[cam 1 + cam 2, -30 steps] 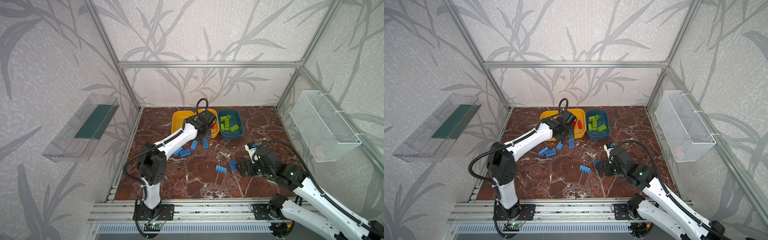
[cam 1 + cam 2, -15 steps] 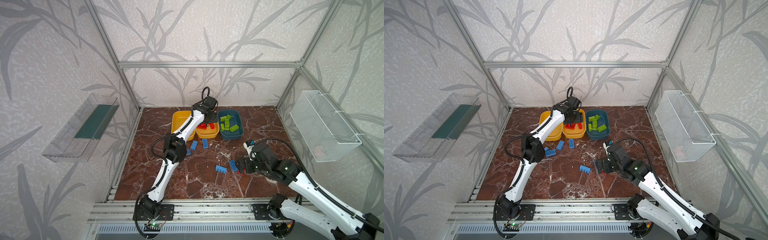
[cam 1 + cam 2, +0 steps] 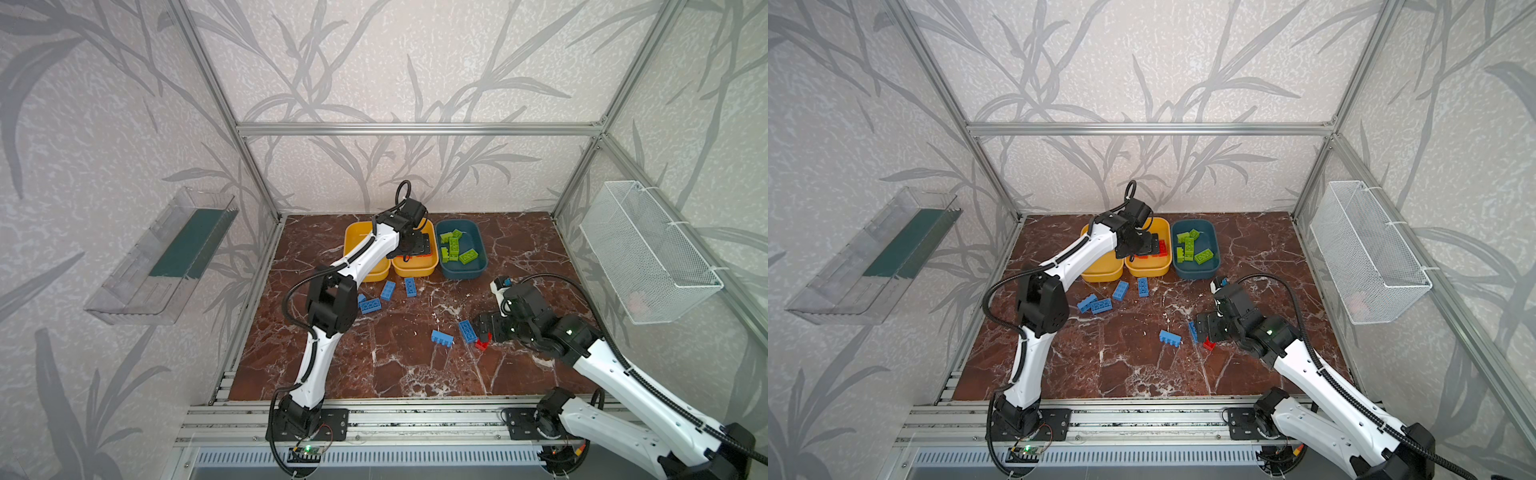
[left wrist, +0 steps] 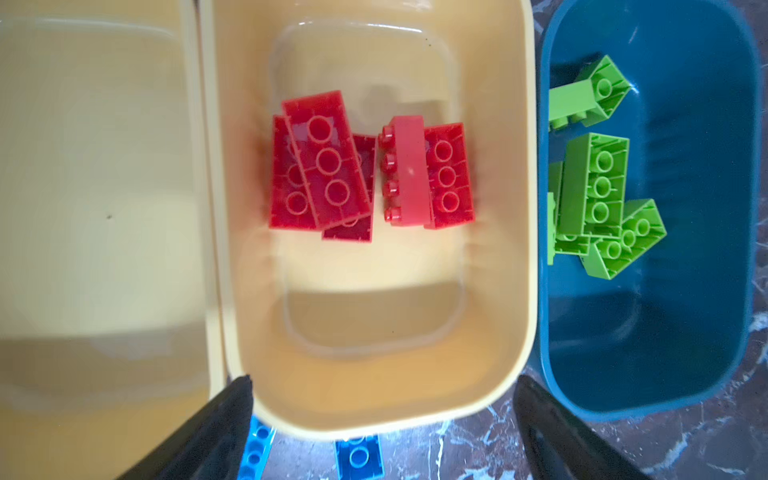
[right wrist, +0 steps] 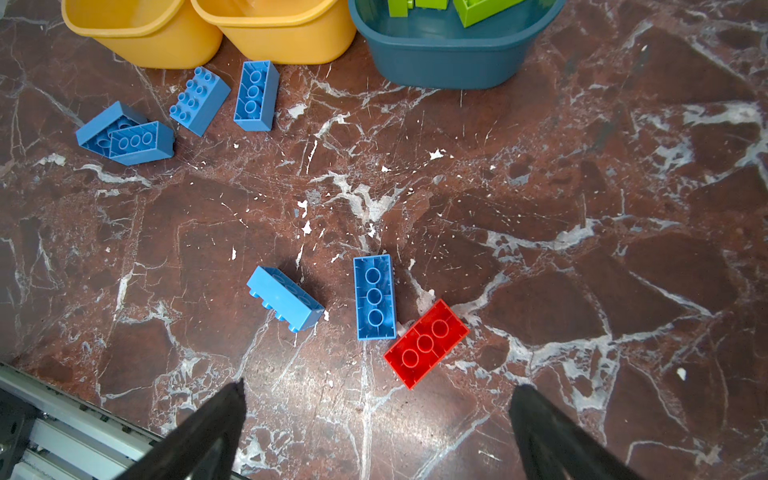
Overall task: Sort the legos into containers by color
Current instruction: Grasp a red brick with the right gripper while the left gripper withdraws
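In both top views I see little of the middle yellow tub (image 3: pixel 415 272). My left arm lies across it and the left gripper (image 4: pixel 382 384) hangs right over it, so the red legos (image 4: pixel 324 162) inside show there only as a thin red strip. The left wrist view gives them clearly: about five, heaped near the middle of the tub floor, some lying upon others. The jaws of this gripper are spread wide, one tip at each near corner of the tub.

The left yellow tub (image 3: pixel 357 232) is cut off at the edge of the wrist view and partly covered by the arm from above. The green legos (image 4: pixel 598 187) lie in the teal tub (image 3: pixel 463 270), the rightmost of the three.

The right gripper (image 5: pixel 377 388) is well above the table, its jaws also spread wide and pinching nothing. Just before it lies one red lego (image 5: pixel 426 344), close beside a blue lego (image 5: pixel 374 297); I cannot tell whether they touch. From above, the gripper hides a part of both. Another blue lego (image 5: pixel 284 303) lies on its side near them. Four more blue legos (image 5: pixel 255 95) are scattered in front of the yellow tubs.

The table (image 3: pixel 395 365) is red-brown marble with white veins. On the left wall hangs a clear tray (image 3: pixel 166 257) and on the right a wire basket (image 3: pixel 648 253), with a pale pink thing (image 3: pixel 636 301) in it that I cannot make out.
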